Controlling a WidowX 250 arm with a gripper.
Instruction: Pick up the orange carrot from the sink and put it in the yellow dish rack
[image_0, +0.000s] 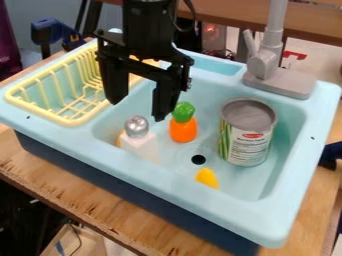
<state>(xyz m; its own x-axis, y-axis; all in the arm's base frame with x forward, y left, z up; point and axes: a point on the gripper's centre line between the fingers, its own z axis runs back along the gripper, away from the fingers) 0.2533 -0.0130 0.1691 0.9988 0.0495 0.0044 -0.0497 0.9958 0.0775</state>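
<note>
Hanging over the light blue toy sink (200, 200), the black two-finger gripper (138, 111) has its jaws well apart with nothing between them. Nearest are a white shaker-like piece with a rounded silver top (139, 142), left of the dark round drain hole (198, 159) as the camera looks, and an orange plastic carrot with a bulbous green top (183, 130), just behind that hole. A good grip on either, I judge, wants the jaws squared up and centred first, then lowered straight, since the two stand close enough for a stray finger to knock the neighbour. The silver top looks smooth and might slip, so the white body should hold better; the carrot is best taken round its orange middle, closing gently so it does not tip. A yellow rounded piece (207, 178) lies in front of the drain hole. As for labels, the cylindrical metal can (247, 135), right of and behind the drain hole, has a pale printed panel with a red patch, small dark print and green stripes alongside; no other marking on these things is clear.
</note>
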